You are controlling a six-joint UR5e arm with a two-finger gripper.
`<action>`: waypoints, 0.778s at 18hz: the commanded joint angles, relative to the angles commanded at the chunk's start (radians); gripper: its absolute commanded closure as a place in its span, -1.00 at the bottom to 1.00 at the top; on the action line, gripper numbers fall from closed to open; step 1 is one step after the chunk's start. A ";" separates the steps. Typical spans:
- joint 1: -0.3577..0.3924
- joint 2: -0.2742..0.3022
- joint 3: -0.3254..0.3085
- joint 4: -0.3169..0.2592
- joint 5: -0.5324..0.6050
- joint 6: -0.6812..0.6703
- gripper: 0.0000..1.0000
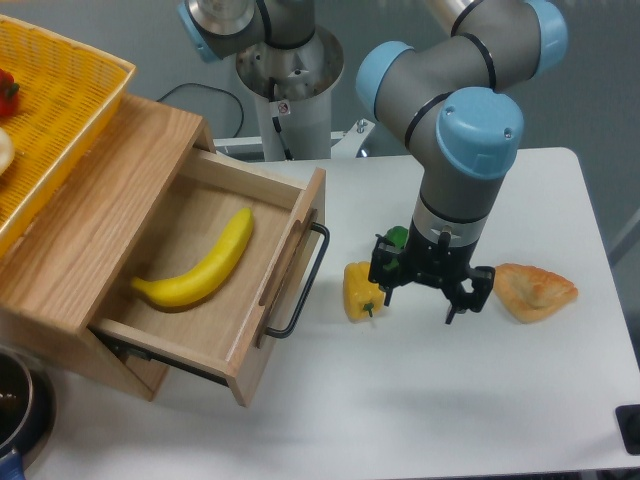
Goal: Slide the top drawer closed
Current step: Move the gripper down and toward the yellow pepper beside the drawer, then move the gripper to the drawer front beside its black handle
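The top drawer (280,275) of the oak-wood box (90,210) stands pulled out toward the right, with a black bar handle (305,285) on its front panel. A yellow banana (200,265) lies inside it. My gripper (420,300) hangs over the white table to the right of the handle, just right of a yellow pepper (360,290). Its fingers are spread apart and point downward with nothing between them. It touches neither the drawer nor the handle.
A green pepper (397,237) is mostly hidden behind the gripper. A pastry slice (535,290) lies to the right. A yellow wicker basket (50,110) sits on top of the box. A dark pot rim (15,400) shows at the lower left, the robot base (290,80) behind.
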 joint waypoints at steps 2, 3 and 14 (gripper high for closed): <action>0.000 -0.005 0.011 -0.034 -0.006 0.003 0.61; 0.002 -0.006 0.014 -0.044 -0.009 0.003 0.65; -0.049 0.006 0.020 -0.121 -0.045 -0.008 0.73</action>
